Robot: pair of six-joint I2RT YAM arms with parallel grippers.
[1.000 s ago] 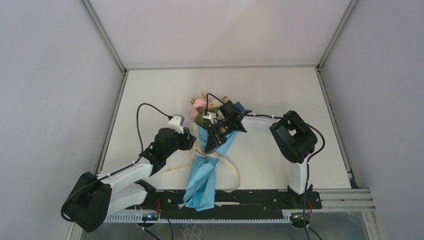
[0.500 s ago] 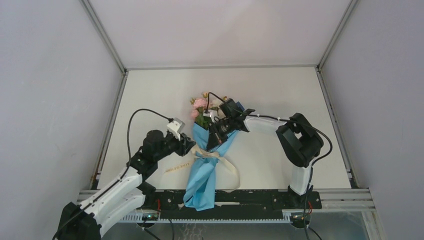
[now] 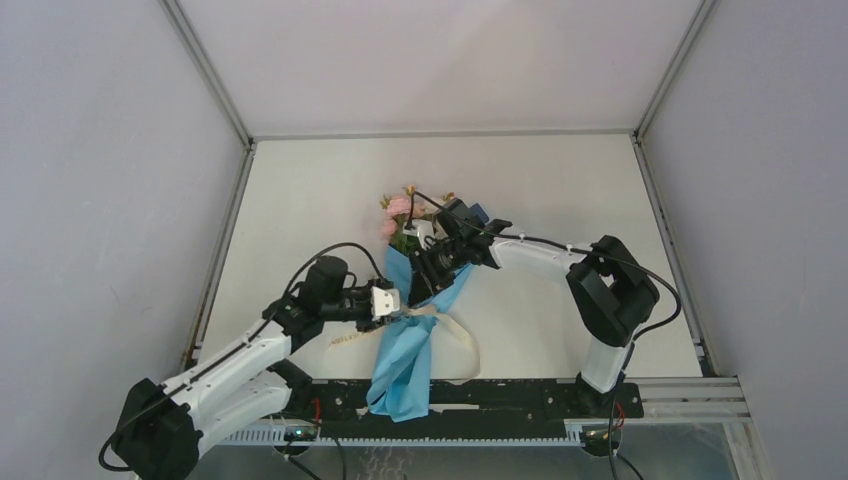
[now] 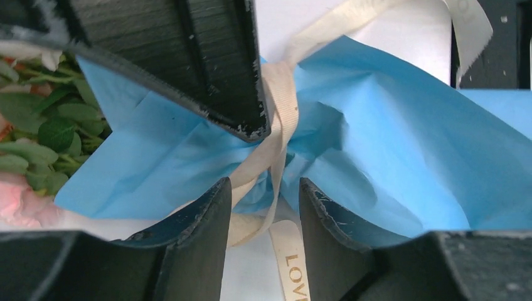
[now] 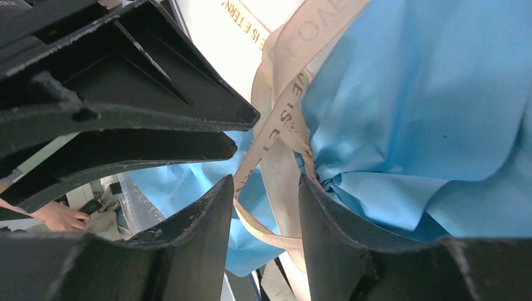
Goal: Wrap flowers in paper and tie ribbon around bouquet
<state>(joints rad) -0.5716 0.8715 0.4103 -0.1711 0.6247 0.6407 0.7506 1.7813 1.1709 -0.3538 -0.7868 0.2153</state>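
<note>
The bouquet (image 3: 408, 300) lies lengthwise mid-table, with the flowers (image 3: 403, 212) at its far end and green leaves (image 4: 37, 132) showing in the left wrist view. The blue paper (image 3: 405, 365) is cinched at the waist by the cream ribbon (image 3: 425, 315). My left gripper (image 3: 392, 305) is at the waist from the left. In the left wrist view, it (image 4: 263, 194) is open with slack ribbon (image 4: 279, 100) crossing the paper (image 4: 408, 138) between the fingers. My right gripper (image 3: 425, 280) comes from the far side. Its jaws (image 5: 266, 188) stand open around loose ribbon strands (image 5: 282, 119) over paper (image 5: 426, 94).
A ribbon tail (image 3: 466, 345) loops out on the table to the right of the cone, and another printed tail (image 3: 350, 338) lies to the left. The cone's tip overhangs the black rail (image 3: 500, 392) at the near edge. The two grippers nearly touch at the knot.
My left arm has swung right and its gripper has turned in to the bouquet's waist. The right gripper has risen slightly.
</note>
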